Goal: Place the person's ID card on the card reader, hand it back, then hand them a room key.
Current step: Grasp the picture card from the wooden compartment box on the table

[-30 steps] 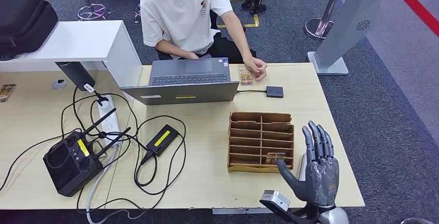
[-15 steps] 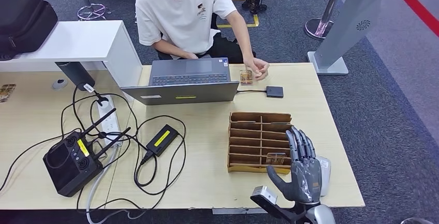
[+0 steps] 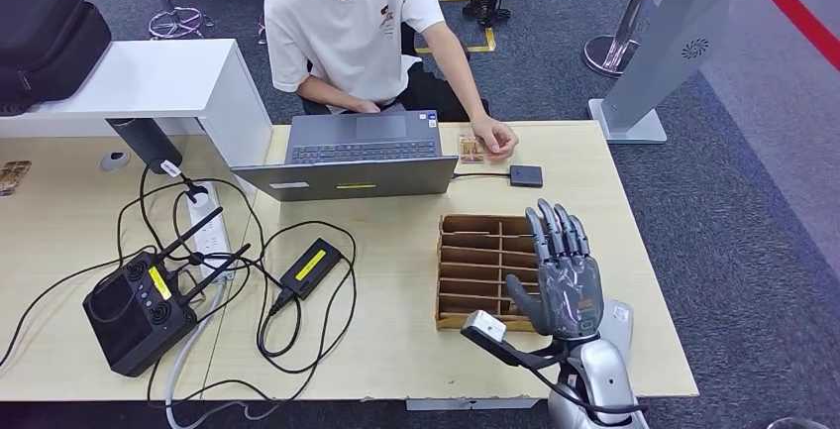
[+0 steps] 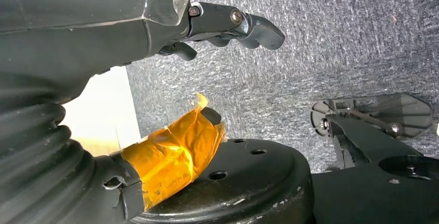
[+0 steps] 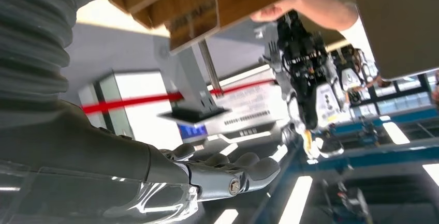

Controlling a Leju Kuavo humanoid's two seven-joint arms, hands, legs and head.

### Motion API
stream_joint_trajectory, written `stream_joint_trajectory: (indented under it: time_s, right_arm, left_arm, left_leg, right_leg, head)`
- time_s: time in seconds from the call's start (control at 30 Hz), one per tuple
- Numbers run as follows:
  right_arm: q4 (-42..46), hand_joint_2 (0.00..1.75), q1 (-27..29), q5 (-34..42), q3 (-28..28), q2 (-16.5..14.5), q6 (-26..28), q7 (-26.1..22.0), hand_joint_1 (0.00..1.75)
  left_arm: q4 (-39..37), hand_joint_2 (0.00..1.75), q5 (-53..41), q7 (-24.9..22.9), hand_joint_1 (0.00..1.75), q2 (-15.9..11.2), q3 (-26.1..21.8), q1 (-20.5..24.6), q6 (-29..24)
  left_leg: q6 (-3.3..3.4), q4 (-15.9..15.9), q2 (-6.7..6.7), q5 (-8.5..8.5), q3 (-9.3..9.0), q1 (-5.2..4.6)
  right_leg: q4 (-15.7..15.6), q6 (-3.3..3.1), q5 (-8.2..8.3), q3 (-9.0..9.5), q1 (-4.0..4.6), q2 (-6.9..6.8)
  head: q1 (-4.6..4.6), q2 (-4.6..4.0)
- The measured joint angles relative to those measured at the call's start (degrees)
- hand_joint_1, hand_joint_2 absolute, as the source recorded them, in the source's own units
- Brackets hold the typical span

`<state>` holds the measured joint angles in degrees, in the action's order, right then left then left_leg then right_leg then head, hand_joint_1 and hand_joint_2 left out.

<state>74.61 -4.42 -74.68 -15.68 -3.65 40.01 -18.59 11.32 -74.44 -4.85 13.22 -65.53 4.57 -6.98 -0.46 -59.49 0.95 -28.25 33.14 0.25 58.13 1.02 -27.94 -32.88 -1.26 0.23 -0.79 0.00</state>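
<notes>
From my console I count one laptop (image 3: 359,157), one card reader (image 3: 526,175), one wooden organizer (image 3: 495,270), one black controller (image 3: 139,310) (antennas up) — and one person (image 3: 362,23) at the tabletop (image 3: 396,350).

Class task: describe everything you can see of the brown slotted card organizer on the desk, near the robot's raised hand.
The card organizer is a shallow brown tray, apparently wood or cardboard, split by thin dividers into two columns of narrow slots. It lies flat on the pale wooden desk, toward the robot's right, in front of the laptop. Most visible slots look empty. The right robot hand, open with fingers upright, hovers over its right side and hides part of it.
</notes>
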Motion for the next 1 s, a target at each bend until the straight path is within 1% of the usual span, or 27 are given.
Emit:
stream_joint_trajectory:
  time_s: [0.13, 0.23, 0.33, 0.4, 0.5, 0.57, 0.63, 0.8, 0.93, 1.0]
  right_arm:
    - [0.13, 1.75, -2.03, -3.87, 0.12, 0.02, 0.01, 2.17, 0.00]
    - [0.14, 1.75, -3.41, -5.85, 0.04, 0.40, 0.01, 4.81, 0.00]
    - [-0.54, 1.75, -5.22, -7.57, -1.01, 1.95, -0.03, 8.79, 0.00]
    - [-1.89, 1.75, -6.99, -7.62, -2.68, 3.85, -0.88, 11.64, 0.00]
    - [-4.00, 1.75, -9.80, -5.88, -5.67, 7.16, -4.93, 14.18, 0.00]
    - [-5.03, 1.75, -11.53, -4.30, -7.58, 9.22, -8.48, 14.96, 0.00]
    - [-5.81, 1.75, -12.89, -3.35, -9.05, 10.91, -10.50, 15.32, 0.00]
    - [-7.00, 1.75, -14.54, -2.60, -11.16, 13.15, -11.78, 15.51, 0.00]
    - [-7.63, 1.75, -16.78, 1.57, -13.00, 14.69, -18.59, 15.93, 0.00]
    - [-7.89, 1.75, -18.25, 3.44, -13.89, 15.51, -20.83, 15.84, 0.00]
  left_arm:
    - [0.00, 1.75, -0.18, -0.05, 0.00, 0.00, 0.16, 0.00, -0.02]
    - [0.00, 1.75, -0.33, -0.26, 0.00, 0.00, 0.39, 0.00, -0.01]
    - [0.00, 1.75, -0.41, -0.31, 0.00, -0.02, 0.59, 0.00, 0.05]
    - [0.00, 1.75, -0.42, -0.32, 0.00, -0.07, 0.60, 0.00, 0.17]
    - [0.00, 1.75, -0.41, -0.33, 0.00, -0.20, 0.60, -0.01, 0.45]
    - [0.00, 1.75, -0.39, -0.33, 0.00, -0.26, 0.60, -0.02, 0.56]
    - [0.00, 1.75, -0.37, -0.33, 0.00, -0.31, 0.60, -0.03, 0.59]
    - [0.00, 1.75, -0.31, -0.33, 0.00, -0.35, 0.60, -0.04, 0.61]
    - [0.00, 1.75, 0.04, -0.33, 0.00, -0.39, 0.60, -0.03, 0.64]
    - [0.00, 1.75, 0.23, -0.33, 0.00, -0.41, 0.60, -0.04, 0.64]
  left_leg:
    - [0.00, 0.00, 0.00, 0.00, 0.00, 0.00]
    - [0.00, 0.00, 0.00, 0.00, 0.00, 0.00]
    - [0.00, 0.00, -0.01, 0.00, 0.01, 0.00]
    - [0.00, 0.00, -0.01, 0.00, 0.01, 0.00]
    - [0.02, -0.03, 0.00, 0.01, 0.02, -0.01]
    - [0.02, -0.05, 0.01, 0.01, 0.01, -0.01]
    - [0.02, -0.06, 0.01, 0.01, 0.02, -0.01]
    - [0.02, -0.05, 0.01, 0.01, 0.02, 0.00]
    - [0.02, -0.04, -0.02, 0.01, 0.01, 0.00]
    - [0.00, -0.04, -0.01, 0.02, 0.02, 0.01]
  right_leg:
    - [0.00, 0.00, 0.00, -0.01, 0.00, 0.00]
    - [0.00, 0.00, 0.00, -0.01, 0.00, 0.00]
    - [0.00, 0.00, 0.00, -0.01, 0.00, 0.00]
    - [0.00, 0.01, 0.01, 0.00, 0.00, 0.01]
    - [-0.01, 0.03, 0.05, 0.00, -0.01, -0.01]
    - [-0.01, 0.02, 0.07, 0.01, -0.01, -0.01]
    - [-0.01, 0.00, 0.08, 0.00, -0.01, -0.01]
    - [0.00, 0.00, 0.07, -0.02, 0.00, 0.00]
    - [0.00, 0.00, 0.07, -0.03, 0.01, 0.02]
    - [0.00, 0.00, 0.08, -0.02, 0.01, 0.00]
  head:
    - [-0.01, 0.00]
    - [-0.02, 0.00]
    - [-0.01, 0.00]
    - [-0.01, 0.00]
    - [0.00, 0.00]
    - [-0.01, 0.00]
    - [-0.01, 0.00]
    - [-0.01, 0.00]
    - [-0.02, 0.00]
    - [-0.01, 0.00]
